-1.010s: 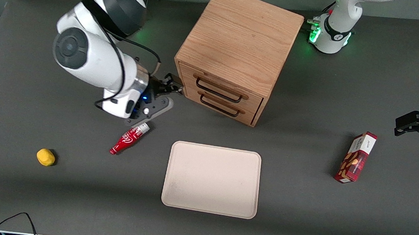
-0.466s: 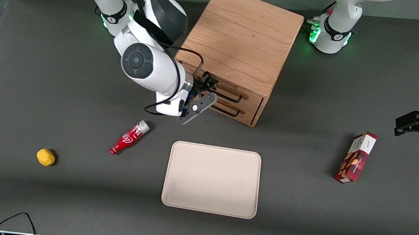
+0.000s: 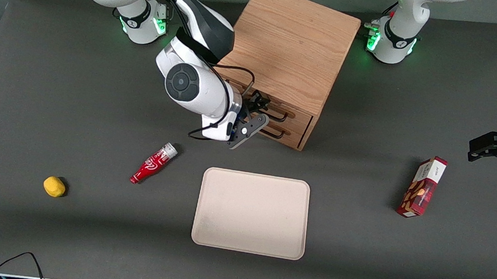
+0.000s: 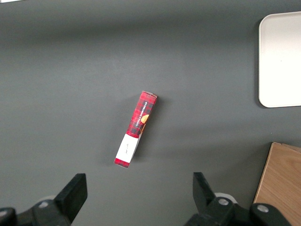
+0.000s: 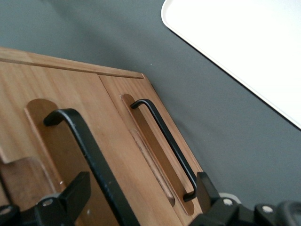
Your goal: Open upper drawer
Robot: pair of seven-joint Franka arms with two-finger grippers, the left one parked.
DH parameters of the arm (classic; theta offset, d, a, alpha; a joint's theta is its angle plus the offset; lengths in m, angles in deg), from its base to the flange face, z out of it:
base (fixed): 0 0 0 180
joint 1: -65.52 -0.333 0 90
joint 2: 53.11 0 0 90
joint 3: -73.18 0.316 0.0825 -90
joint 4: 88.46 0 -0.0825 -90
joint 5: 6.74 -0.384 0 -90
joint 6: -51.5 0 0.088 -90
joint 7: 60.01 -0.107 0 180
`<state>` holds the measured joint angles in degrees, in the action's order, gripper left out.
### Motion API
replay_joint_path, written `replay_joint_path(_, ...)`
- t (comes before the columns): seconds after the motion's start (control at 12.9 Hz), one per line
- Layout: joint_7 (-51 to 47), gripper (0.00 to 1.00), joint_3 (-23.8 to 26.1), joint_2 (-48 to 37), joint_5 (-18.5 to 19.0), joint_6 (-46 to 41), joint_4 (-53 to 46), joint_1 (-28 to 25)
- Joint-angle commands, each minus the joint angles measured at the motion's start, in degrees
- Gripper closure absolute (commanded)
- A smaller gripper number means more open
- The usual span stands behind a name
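Observation:
The wooden cabinet (image 3: 286, 42) stands at the back middle of the table, both drawers shut. The upper drawer (image 3: 298, 115) has a thin black wire handle (image 3: 279, 114); the lower drawer (image 3: 294, 134) sits just beneath it. My right gripper (image 3: 259, 102) is open, right in front of the drawer fronts at the upper handle. In the right wrist view the upper handle (image 5: 89, 155) runs between the gripper's (image 5: 138, 188) open fingers (image 5: 70, 193), untouched. The lower handle (image 5: 164, 141) lies beside it, nearer the table. The arm hides much of both drawer fronts in the front view.
A cream tray (image 3: 251, 213) lies nearer the front camera than the cabinet. A red bottle (image 3: 153, 163) and a yellow object (image 3: 54, 186) lie toward the working arm's end. A red box (image 3: 422, 187) lies toward the parked arm's end, also in the left wrist view (image 4: 136, 129).
The right arm has swung from beside the cabinet's corner across the drawer fronts, bringing the open gripper up to the upper handle. The drawers have not moved.

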<state>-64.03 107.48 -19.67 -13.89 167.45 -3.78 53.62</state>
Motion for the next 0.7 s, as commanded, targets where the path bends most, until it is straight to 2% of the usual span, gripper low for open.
replay_joint_path(0.0,0.85,0.0,1.39,0.58,-0.14,2.26,1.89,1.35)
replay_joint_path(0.47,4.97,0.0,1.3,0.23,0.74,2.0,1.98,3.11)
replay_joint_path(0.62,5.69,0.0,1.13,0.05,3.44,2.18,1.9,4.25)
